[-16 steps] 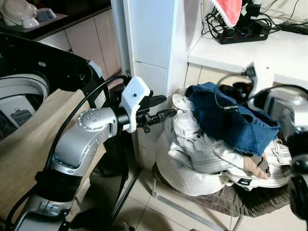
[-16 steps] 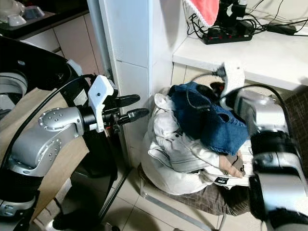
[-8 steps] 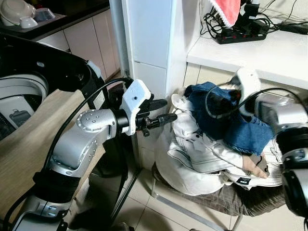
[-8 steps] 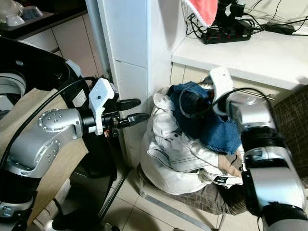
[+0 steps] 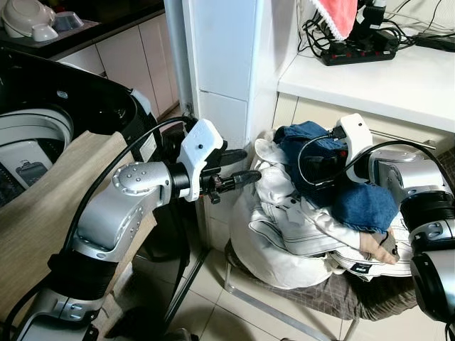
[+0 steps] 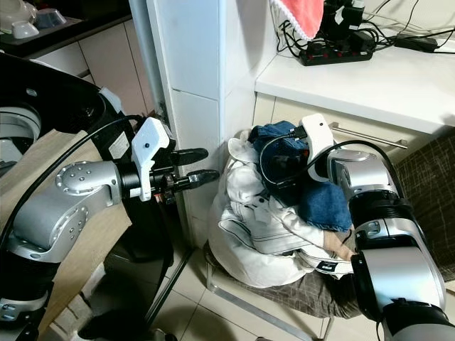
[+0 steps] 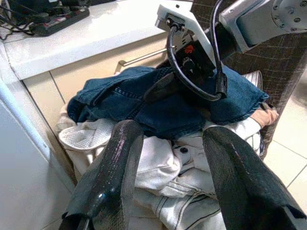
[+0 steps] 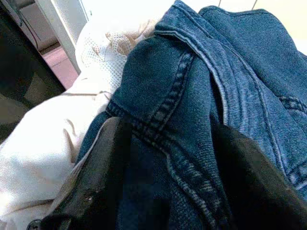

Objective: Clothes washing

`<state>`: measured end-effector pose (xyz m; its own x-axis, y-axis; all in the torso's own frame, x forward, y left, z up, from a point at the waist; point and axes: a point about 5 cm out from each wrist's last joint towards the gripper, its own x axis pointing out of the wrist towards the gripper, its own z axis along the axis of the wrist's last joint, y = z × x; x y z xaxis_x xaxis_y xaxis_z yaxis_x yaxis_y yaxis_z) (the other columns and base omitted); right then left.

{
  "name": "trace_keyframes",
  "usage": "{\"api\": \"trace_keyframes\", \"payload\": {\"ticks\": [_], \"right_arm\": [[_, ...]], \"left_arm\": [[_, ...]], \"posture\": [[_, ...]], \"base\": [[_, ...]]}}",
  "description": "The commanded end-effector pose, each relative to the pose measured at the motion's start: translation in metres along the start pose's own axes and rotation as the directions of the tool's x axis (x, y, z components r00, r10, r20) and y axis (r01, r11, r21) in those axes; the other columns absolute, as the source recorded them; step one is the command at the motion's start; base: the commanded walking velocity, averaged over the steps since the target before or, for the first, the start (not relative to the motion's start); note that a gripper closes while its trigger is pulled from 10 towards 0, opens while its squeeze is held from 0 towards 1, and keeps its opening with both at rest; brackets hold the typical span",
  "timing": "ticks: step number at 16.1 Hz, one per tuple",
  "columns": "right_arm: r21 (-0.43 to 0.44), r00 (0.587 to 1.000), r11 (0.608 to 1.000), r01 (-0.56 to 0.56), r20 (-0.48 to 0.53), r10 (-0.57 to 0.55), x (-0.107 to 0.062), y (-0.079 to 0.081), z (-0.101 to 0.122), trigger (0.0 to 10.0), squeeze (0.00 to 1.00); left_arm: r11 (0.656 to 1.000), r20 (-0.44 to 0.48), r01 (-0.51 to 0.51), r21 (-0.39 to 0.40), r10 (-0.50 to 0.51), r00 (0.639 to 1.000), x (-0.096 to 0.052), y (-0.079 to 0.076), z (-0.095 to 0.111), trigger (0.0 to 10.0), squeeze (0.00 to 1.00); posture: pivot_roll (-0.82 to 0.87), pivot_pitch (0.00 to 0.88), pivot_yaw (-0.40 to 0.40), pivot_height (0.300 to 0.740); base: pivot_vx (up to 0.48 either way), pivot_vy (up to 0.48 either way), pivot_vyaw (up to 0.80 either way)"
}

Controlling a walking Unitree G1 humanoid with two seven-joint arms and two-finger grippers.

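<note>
Clothes are heaped on a seat with a dark checked cushion (image 5: 370,295) at about 4 o'clock in the head views, against the foot of a white tiled pillar (image 5: 224,64). The heap is mostly a white garment with dark piping (image 5: 284,227), and a blue denim garment (image 5: 355,202) lies on top of it, toward 2 o'clock of the pile.

The right gripper (image 8: 168,158) is pushed into the denim at the top of the heap. In its wrist view the two black fingers (image 8: 103,167) stand apart with a thick fold of denim bunched between them; I cannot tell whether they are pinching the cloth or merely sunk into it.

The left gripper (image 5: 242,165) is held out level at about 9 o'clock of the pile, just beside the white garment and apart from it. Its fingers (image 7: 112,167) are spread, with nothing between them.

A washing machine (image 5: 32,142) with its dark lid raised stands at 9 o'clock. On the white counter (image 5: 398,78) at 1 o'clock lies a black power strip (image 5: 359,51) with tangled cables, and a red cloth (image 5: 334,14) hangs above it.
</note>
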<state>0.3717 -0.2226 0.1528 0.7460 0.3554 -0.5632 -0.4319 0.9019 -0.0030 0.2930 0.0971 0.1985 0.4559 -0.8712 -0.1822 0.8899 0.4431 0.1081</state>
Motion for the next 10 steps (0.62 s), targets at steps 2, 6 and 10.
{"api": "trace_keyframes", "payload": {"ticks": [2,6,10], "right_arm": [[-0.003,0.999,1.0,0.022,-0.027,-0.022,-0.0026,-0.0053,-0.0015,0.0,0.0],[0.003,1.0,1.0,0.015,-0.022,-0.015,-0.0032,-0.0057,-0.0017,0.0,0.0],[0.03,1.0,1.0,0.001,0.026,-0.002,-0.0059,-0.0066,0.0044,0.0,0.0]], "left_arm": [[0.999,-0.003,0.022,0.024,-0.022,1.0,-0.0003,-0.0038,0.0027,10.0,0.0],[0.999,-0.003,0.027,0.024,-0.027,1.0,0.0004,-0.0047,0.0023,10.0,0.0],[0.999,-0.003,0.033,0.019,-0.033,0.999,0.0014,-0.0059,0.0018,10.0,0.0]], "posture": [[-0.09,0.0,0.03,0.74],[-0.09,0.0,0.03,0.74],[-0.1,0.0,0.029,0.74]], "base": [[0.0,0.0,0.0],[0.0,0.0,0.0],[0.0,0.0,0.0]]}}
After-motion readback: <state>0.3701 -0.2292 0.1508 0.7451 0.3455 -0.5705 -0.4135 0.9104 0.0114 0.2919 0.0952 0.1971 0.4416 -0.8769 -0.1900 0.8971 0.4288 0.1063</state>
